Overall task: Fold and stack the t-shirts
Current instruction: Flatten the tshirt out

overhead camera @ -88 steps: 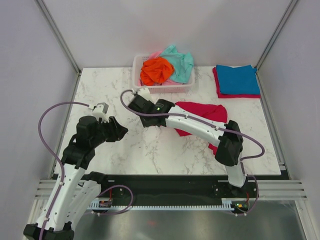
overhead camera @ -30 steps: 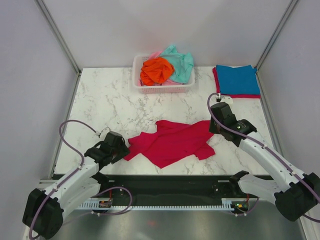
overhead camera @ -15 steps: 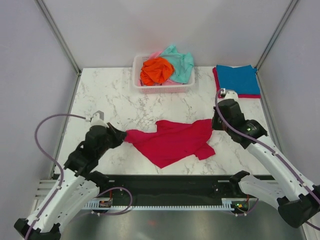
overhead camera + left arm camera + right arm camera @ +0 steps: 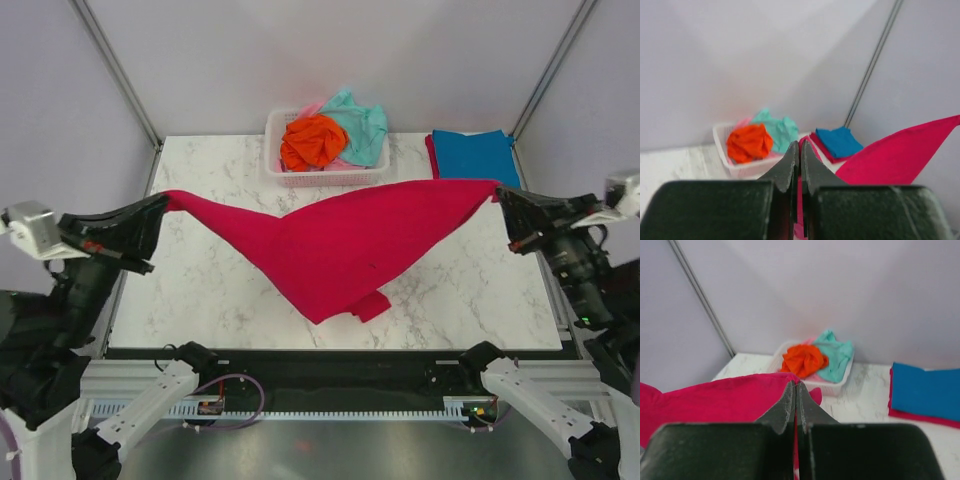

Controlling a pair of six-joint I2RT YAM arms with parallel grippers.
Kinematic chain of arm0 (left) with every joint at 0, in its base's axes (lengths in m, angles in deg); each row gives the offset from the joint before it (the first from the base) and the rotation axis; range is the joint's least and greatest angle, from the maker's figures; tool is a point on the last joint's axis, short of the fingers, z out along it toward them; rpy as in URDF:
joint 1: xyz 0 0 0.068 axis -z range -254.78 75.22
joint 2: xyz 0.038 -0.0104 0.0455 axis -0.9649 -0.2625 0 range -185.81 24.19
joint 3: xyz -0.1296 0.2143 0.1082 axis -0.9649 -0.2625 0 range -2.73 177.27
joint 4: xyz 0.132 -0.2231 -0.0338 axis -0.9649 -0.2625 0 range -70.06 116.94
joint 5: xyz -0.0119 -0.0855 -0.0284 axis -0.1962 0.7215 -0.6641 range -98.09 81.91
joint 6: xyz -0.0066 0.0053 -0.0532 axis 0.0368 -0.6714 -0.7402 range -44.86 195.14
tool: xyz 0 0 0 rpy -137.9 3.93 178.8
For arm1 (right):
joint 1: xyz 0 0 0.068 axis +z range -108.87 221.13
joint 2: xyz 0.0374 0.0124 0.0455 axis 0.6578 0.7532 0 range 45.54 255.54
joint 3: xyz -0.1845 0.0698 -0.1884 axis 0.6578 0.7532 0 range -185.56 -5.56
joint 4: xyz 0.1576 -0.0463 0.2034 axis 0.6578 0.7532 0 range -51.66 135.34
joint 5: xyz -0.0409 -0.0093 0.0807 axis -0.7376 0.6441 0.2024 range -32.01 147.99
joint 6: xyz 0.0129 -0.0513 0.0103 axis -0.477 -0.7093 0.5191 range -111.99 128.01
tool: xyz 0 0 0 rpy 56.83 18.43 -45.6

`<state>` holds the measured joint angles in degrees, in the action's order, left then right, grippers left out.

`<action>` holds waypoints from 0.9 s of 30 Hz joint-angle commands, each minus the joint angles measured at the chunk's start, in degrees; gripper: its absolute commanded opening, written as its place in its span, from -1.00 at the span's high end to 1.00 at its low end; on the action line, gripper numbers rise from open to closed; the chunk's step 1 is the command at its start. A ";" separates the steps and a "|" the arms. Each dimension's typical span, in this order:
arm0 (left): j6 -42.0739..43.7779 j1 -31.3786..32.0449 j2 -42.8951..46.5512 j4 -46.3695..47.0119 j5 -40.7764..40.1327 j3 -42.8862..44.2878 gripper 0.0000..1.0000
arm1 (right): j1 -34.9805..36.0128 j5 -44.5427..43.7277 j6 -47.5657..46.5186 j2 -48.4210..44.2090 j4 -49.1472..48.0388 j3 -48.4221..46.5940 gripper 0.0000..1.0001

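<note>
A crimson red t-shirt hangs stretched in the air above the table, held at both ends. My left gripper is shut on its left corner, the cloth showing between the jaws in the left wrist view. My right gripper is shut on its right corner, seen also in the right wrist view. The shirt's lower point sags near the table's front. An orange t-shirt, a mint-teal one and a pink one sit in the white basket. A folded blue shirt lies on a folded red one at the back right.
The marble table is bounded by grey walls and metal posts at the back corners. The basket stands at the back centre. A black rail runs along the near edge.
Both arms have risen and spread apart, lifting the red shirt off the table and pulling it taut between them. Earlier it lay crumpled on the table.
</note>
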<state>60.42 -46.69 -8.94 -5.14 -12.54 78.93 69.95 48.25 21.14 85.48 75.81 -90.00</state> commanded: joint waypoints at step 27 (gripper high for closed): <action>22.37 0.12 -22.67 -3.26 12.46 28.48 0.96 | -0.87 -23.82 -7.86 11.08 7.26 -3.82 1.00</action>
<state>79.75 -46.69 -23.01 -2.21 3.83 109.36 69.34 36.87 11.61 84.41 75.03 -98.85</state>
